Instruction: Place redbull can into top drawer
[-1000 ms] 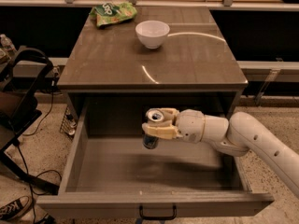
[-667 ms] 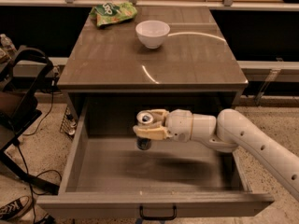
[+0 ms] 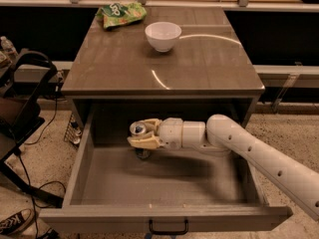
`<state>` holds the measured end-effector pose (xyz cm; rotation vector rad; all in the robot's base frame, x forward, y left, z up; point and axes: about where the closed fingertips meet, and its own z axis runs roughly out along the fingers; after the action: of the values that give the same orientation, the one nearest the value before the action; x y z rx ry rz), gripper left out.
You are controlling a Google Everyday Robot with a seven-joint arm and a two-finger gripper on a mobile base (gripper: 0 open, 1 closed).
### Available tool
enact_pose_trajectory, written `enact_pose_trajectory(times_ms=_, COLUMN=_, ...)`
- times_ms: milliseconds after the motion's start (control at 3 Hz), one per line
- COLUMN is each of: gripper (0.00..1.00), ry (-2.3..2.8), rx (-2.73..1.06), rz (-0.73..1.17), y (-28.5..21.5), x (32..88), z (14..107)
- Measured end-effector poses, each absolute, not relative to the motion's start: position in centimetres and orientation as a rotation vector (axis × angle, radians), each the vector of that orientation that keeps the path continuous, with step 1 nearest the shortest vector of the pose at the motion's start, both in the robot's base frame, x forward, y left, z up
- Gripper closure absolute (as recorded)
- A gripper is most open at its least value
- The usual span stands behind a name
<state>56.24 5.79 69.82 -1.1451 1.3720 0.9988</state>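
While reaching into the open drawer (image 3: 164,217), the tool (image 3: 142,134) is clenching the can (image 3: 138,129) between its fingers. The can is standing upright within them, near the drawer's back, left of centre, beneath the surface (image 3: 199,66).

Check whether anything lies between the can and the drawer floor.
Nothing visible does. The gripper holds the can upright inside the open drawer, toward its back. The floor below and around the can shows no other object.
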Motion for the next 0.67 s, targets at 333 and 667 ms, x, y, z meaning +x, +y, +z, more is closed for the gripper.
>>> enact_pose_trajectory(times_ms=333, gripper=1.0, ry=1.373, rx=-1.129, rz=0.999, y=6.16, x=56.39, z=68.42)
enact_pose_trajectory(times_ms=667, gripper=0.74, ry=1.373, rx=-1.129, rz=1.001, y=6.24, x=56.38, z=68.47)
